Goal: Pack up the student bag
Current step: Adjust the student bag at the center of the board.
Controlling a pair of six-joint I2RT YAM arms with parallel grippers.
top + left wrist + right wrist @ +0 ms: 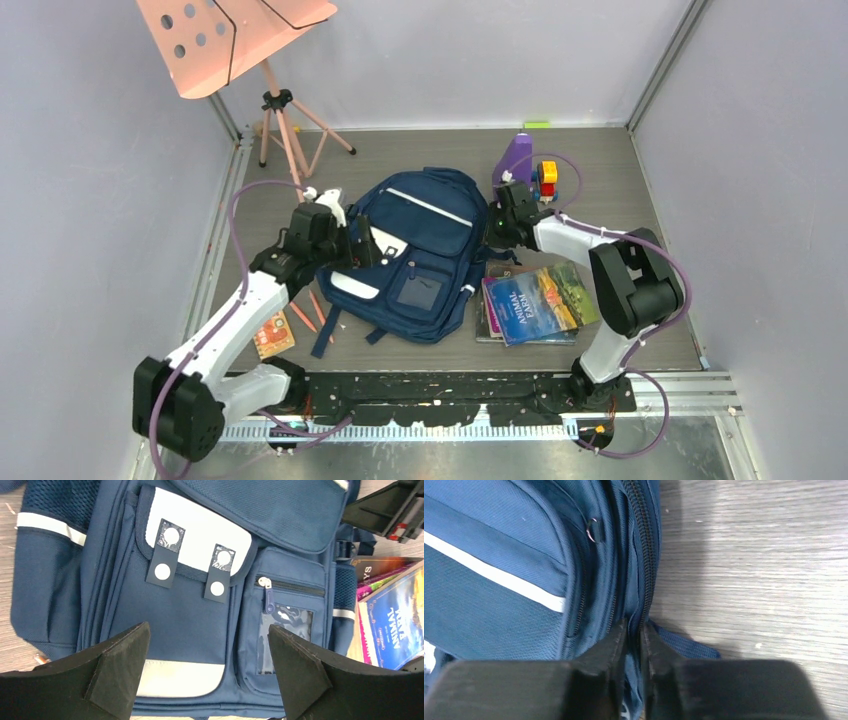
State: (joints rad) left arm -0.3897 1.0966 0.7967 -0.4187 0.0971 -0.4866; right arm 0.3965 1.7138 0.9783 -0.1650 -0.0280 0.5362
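The bag (420,255) is lying flat in the middle of the grey wood-grain worktop (640,170), front pockets facing up. Bare room is showing along its top edge and toward the right of the frame. Its cloth is a woven navy weave with white stripes and a white flap (two snap tabs on it).

The left pincer (210,640) is hanging wide open over the front pocket, holding nothing. The right pincer (634,630) is pinching the zipped seam on the bag's right edge, its fingers nearly together with cloth between them.

A stack of glossy books (540,305) is crowding the bag's lower right side. A purple bottle (517,155) and coloured blocks (546,178) are sitting just behind the right pincer. Orange pencils (305,315) are lying at the bag's lower left.
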